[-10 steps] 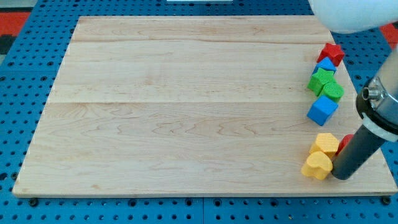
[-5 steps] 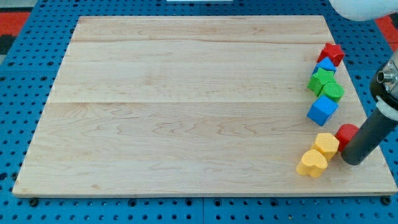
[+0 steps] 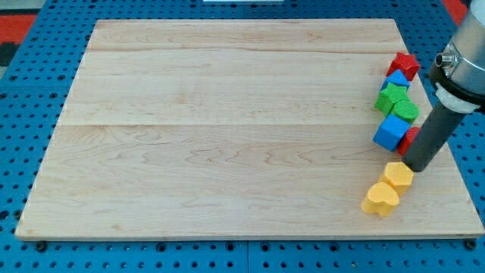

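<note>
My tip (image 3: 417, 166) rests on the wooden board (image 3: 227, 129) at the view's right. It touches a red block (image 3: 410, 137), mostly hidden behind the rod, which lies against the blue cube (image 3: 391, 133). Just below the tip sits a yellow hexagonal block (image 3: 398, 176), and a yellow heart-shaped block (image 3: 380, 199) lies lower left of that. Above the blue cube stand two green blocks (image 3: 398, 101), then a small blue block (image 3: 396, 78) and a red star block (image 3: 405, 64) at the top of the row.
The board lies on a blue pegboard table (image 3: 30, 114). The arm's pale body (image 3: 466, 61) hangs over the board's right edge.
The tip has moved up the view along the right side, pushing the red block up against the blue cube. The yellow heart shifted slightly left earlier and now lies still.
</note>
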Robot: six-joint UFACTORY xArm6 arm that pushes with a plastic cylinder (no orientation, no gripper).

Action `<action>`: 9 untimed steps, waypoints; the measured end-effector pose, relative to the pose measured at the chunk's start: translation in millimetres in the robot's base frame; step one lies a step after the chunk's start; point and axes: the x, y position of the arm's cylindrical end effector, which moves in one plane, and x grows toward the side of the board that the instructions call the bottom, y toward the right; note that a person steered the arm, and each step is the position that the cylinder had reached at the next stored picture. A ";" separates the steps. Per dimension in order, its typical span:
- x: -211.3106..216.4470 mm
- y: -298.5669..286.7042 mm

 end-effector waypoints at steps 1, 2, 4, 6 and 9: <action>34.7 25.1; 65.1 37.2; 97.0 -12.8; 97.8 -73.7; 57.1 -188.4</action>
